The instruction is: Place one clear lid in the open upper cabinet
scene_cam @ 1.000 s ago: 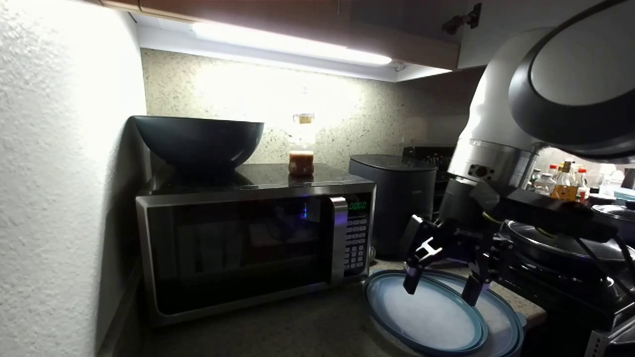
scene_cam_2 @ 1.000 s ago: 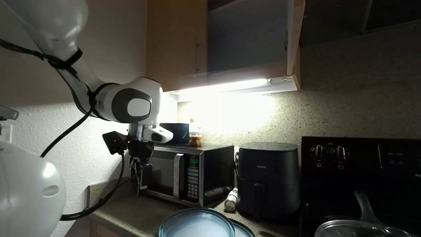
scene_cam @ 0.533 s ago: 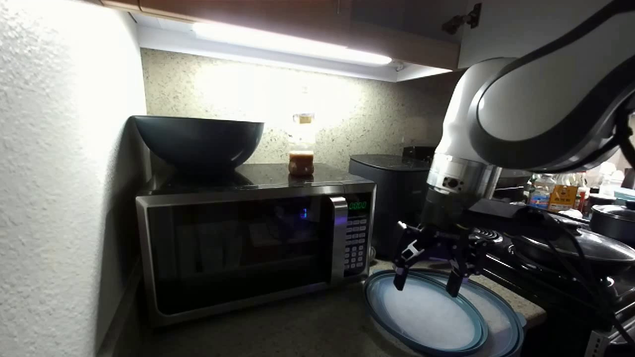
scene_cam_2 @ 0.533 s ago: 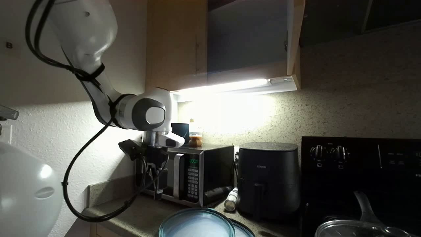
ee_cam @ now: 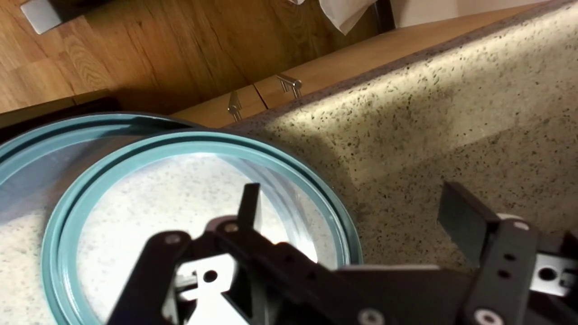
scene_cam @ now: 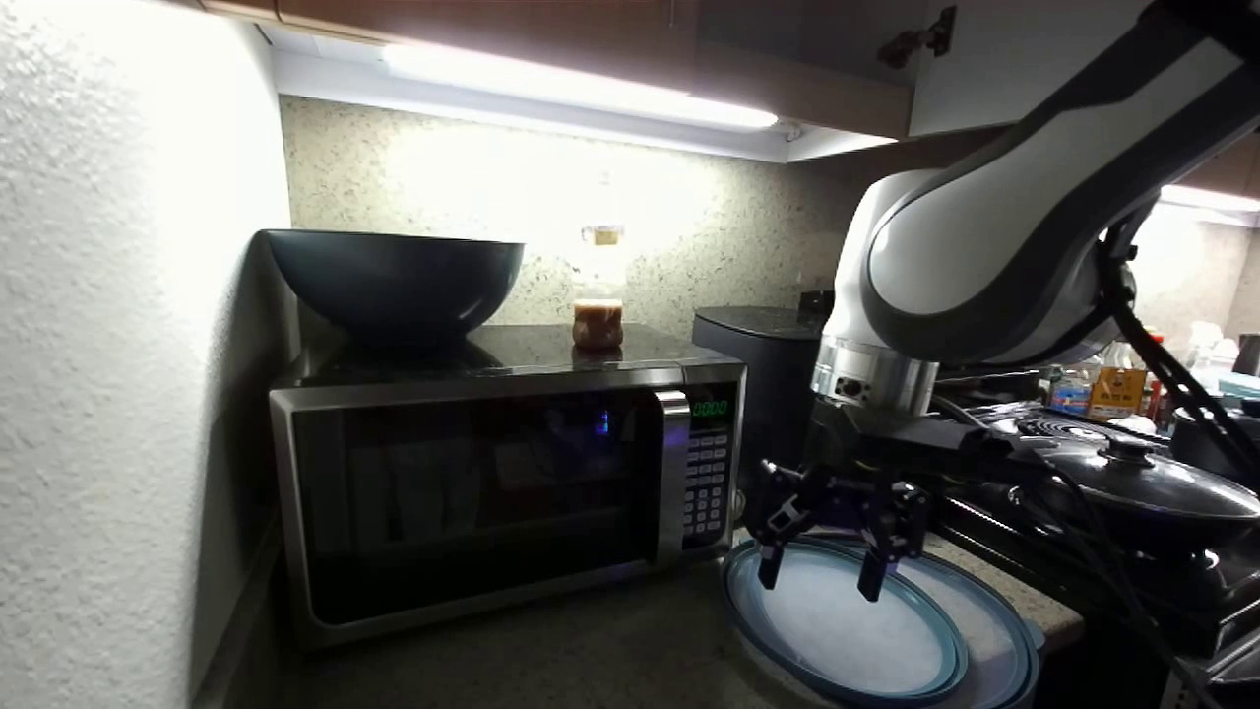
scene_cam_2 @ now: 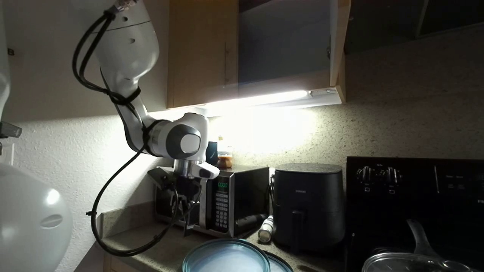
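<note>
A round clear lid [scene_cam: 856, 630] with a teal rim lies partly over a second clear lid [scene_cam: 994, 630] at the counter's edge. Both lids also show in the wrist view, the upper one [ee_cam: 180, 180] and the lower one [ee_cam: 27, 194], and at the bottom of an exterior view [scene_cam_2: 227, 258]. My gripper [scene_cam: 819, 579] is open and empty. In the wrist view [ee_cam: 350, 192] one finger appears over the upper lid and the other over bare counter, with the lid's rim between them. No contact shows. The upper cabinet [scene_cam_2: 283, 41] has its right section open; its bottom edge also shows [scene_cam: 797, 84].
A microwave [scene_cam: 492, 492] carries a dark bowl [scene_cam: 394, 281] and a jar [scene_cam: 598, 323]. A black air fryer [scene_cam_2: 308, 207] stands beside it. The stove holds a lidded pan [scene_cam: 1152, 483]. The open cabinet door [scene_cam_2: 340, 41] juts out. A wall [scene_cam: 108, 345] bounds the counter.
My arm and open gripper have moved left and slightly back in an exterior view, and right and lower in another. The lids have not moved.
</note>
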`<state>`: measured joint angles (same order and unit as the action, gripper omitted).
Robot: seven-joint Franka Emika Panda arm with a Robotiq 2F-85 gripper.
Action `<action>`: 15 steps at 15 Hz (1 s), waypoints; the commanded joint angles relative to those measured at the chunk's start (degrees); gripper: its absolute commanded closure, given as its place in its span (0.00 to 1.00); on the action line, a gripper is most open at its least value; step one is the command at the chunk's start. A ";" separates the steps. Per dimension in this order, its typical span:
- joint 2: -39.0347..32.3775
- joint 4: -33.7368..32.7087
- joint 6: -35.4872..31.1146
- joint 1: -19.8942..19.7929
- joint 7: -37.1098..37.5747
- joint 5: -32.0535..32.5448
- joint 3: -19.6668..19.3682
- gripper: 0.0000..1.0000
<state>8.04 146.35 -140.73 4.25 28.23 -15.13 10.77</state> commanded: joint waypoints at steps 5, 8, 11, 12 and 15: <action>-6.03 -4.33 -0.41 -0.25 2.94 6.23 -1.11 0.00; -9.92 -7.70 0.21 0.16 4.35 9.58 -2.19 0.00; -13.01 -10.86 0.58 1.35 7.27 14.05 -3.21 0.00; -13.37 -11.33 0.76 1.89 9.31 15.79 -3.59 0.00; -13.17 -10.91 0.21 2.18 6.93 13.86 -4.06 0.00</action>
<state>-5.21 135.50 -140.68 5.47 35.34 -1.08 7.70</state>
